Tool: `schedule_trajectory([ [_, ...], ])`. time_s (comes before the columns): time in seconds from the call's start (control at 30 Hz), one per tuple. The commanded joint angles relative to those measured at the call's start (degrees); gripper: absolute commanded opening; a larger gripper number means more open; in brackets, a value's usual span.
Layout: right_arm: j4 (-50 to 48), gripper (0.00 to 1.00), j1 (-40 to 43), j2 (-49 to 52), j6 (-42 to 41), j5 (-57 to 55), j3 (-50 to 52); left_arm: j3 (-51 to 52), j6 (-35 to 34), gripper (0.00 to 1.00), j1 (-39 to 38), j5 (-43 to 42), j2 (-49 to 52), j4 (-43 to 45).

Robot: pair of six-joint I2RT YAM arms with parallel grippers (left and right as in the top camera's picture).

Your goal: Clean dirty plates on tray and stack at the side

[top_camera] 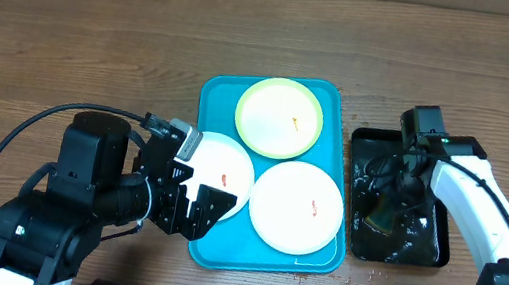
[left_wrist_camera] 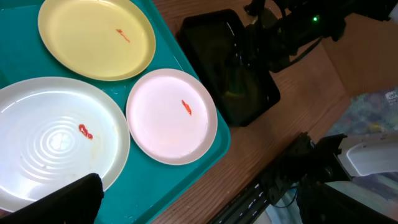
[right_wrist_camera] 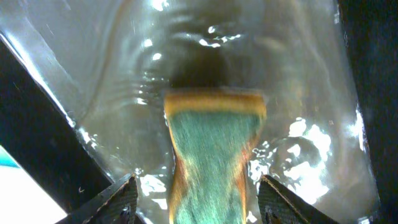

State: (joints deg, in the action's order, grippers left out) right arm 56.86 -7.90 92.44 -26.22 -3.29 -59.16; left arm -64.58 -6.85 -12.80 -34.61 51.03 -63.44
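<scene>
So, the left pincer (top_camera: pixel 201 173) hangs over the left rim of the blue tray (top_camera: pixel 216 96), spread wide with nothing in it. Right below it is the near white plate (top_camera: pixel 234 165). Just beyond that sits the yellow-green plate (top_camera: pixel 279 116), and off to the side is the other white plate (top_camera: pixel 295 206). All three lie flat in the tray, rims close together and close to the tray's raised edge, so it's tight in there. Open wood table (top_camera: pixel 100 28) runs behind this pincer and past the tray's far end.

The right pincer (top_camera: pixel 388 211) is down inside the black tray (top_camera: pixel 425 251), which sits just beside the blue tray with a thin strip of table between them.

From overhead it's just a dark wet mess in there. The right wrist view shows more: the fingers (right_wrist_camera: pixel 121 199) are spread on either side of a green sponge (right_wrist_camera: pixel 214 162) with yellow edges, sitting in water. There's a gap on one side. The other finger is right next to the sponge, and I can't tell if it touches.

The left wrist view gives the clearest look at the red smear in the middle of each plate. It also shows one black finger (left_wrist_camera: pixel 68 198) high over the near white plate.
</scene>
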Motion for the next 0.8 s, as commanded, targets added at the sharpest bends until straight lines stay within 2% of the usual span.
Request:
schedule_trajectory([
  [0.0, -2.82, 0.57, 0.26, 0.44, -4.00, -4.61, 1.81, -1.20, 0.83, 1.00, -0.46, 0.55, -0.13, 0.26],
  [0.2, -10.29, 0.54, 0.26, 1.57, -8.55, -7.82, 8.33, -1.20, 0.87, 1.00, -0.46, 0.59, -0.13, 0.28],
  [0.27, -12.85, 0.48, 0.26, 1.68, -8.57, -7.56, 10.49, -1.20, 0.85, 1.00, -0.46, 0.57, -0.13, 0.26],
  [0.3, -14.10, 0.44, 0.26, 1.68, -8.57, -7.13, 11.30, -1.20, 0.83, 1.00, -0.46, 0.52, -0.13, 0.20],
  [0.33, -15.10, 0.35, 0.26, 1.68, -8.57, -6.95, 11.98, -1.20, 0.83, 1.00, -0.46, 0.52, -0.13, -0.02],
  [0.37, -15.82, 0.22, 0.26, 1.68, -8.55, -6.97, 12.28, -1.20, 0.85, 1.00, -0.46, 0.55, -0.13, -0.24],
  [0.43, -16.33, 0.04, 0.26, 1.62, -8.50, -6.95, 12.09, -1.20, 0.87, 1.00, -0.46, 0.57, -0.13, -0.42],
  [0.53, -13.42, 0.04, 0.26, 0.96, -7.58, -6.91, 9.07, -1.20, 0.87, 1.00, -0.46, 0.57, -0.13, -0.15],
  [0.6, -11.32, 0.04, 0.26, -0.98, -1.18, -3.10, 5.88, -1.20, 0.87, 1.00, -0.46, 0.74, -0.13, 0.28],
  [0.67, -9.57, 0.04, 0.26, -2.47, 1.11, -1.53, 4.17, -1.20, 0.85, 1.00, -0.46, 0.72, -0.13, 0.68],
  [0.73, -7.80, 0.18, 0.26, -3.98, 1.20, -0.42, 2.95, -1.20, 0.83, 1.00, -0.46, 0.70, -0.13, 0.70],
  [0.77, -6.86, 0.42, 0.26, -5.46, 1.25, 0.94, 2.54, -1.20, 0.85, 1.00, -0.46, 0.70, -0.13, 0.66],
])
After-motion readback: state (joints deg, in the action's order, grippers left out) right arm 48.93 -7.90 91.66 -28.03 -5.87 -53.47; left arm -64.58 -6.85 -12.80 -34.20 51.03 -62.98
